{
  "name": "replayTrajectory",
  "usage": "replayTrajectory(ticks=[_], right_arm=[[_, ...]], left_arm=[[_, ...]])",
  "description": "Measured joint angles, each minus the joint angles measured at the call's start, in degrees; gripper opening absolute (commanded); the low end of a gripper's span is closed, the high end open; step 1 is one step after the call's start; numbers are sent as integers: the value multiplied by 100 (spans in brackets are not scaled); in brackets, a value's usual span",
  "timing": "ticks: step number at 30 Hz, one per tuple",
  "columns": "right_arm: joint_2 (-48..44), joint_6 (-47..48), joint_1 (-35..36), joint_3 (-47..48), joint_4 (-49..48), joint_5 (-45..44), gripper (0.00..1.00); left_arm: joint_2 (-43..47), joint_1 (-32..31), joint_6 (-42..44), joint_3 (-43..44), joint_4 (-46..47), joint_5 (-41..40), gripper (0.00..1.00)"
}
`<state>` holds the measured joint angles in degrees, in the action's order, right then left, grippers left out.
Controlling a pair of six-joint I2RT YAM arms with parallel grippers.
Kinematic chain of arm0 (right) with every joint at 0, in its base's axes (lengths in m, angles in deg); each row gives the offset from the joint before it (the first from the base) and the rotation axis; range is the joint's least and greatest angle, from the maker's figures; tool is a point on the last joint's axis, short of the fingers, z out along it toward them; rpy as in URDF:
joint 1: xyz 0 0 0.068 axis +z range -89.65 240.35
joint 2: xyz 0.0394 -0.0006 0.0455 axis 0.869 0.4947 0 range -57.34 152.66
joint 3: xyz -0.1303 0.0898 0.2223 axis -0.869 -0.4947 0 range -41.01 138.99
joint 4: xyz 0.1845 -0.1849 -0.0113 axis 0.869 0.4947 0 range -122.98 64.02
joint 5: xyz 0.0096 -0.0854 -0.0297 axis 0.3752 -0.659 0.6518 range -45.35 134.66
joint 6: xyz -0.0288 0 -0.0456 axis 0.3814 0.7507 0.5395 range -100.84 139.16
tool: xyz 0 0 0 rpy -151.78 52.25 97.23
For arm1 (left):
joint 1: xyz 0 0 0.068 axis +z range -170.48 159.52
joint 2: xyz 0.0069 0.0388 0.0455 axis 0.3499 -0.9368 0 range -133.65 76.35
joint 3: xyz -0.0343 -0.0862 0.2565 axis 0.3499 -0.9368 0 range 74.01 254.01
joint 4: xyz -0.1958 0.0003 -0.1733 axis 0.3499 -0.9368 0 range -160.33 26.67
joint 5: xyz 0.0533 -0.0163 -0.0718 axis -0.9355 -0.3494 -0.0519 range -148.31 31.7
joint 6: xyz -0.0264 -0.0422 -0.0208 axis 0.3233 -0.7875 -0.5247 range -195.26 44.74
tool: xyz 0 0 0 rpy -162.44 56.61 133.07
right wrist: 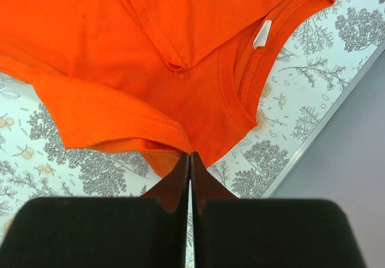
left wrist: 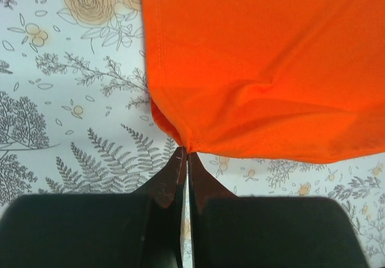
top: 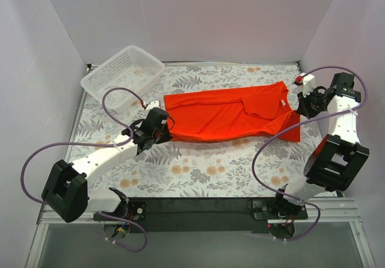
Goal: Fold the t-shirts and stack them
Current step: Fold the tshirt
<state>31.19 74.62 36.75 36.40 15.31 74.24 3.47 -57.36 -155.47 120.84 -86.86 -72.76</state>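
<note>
floral table [top: 198, 172]: left gripper [left wrist: 183, 154], right gripper [right wrist: 190, 155] pinching t-shirt [top: 228, 115].

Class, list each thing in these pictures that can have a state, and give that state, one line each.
t-shirt: near edge lifted off the table, partly folded over itself, pinched at both ends.
left gripper: shut on a corner of the t-shirt.
right gripper: shut on the t-shirt's edge.
basket: upright, looks empty.
</note>
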Motion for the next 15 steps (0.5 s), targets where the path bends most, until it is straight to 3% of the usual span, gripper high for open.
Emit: replayTrajectory(ticks=[15], right_arm=[[1075, -551, 20, 1027, -17, 503, 1]], left_arm=[[-1032, 229, 518, 756, -15, -83, 0]])
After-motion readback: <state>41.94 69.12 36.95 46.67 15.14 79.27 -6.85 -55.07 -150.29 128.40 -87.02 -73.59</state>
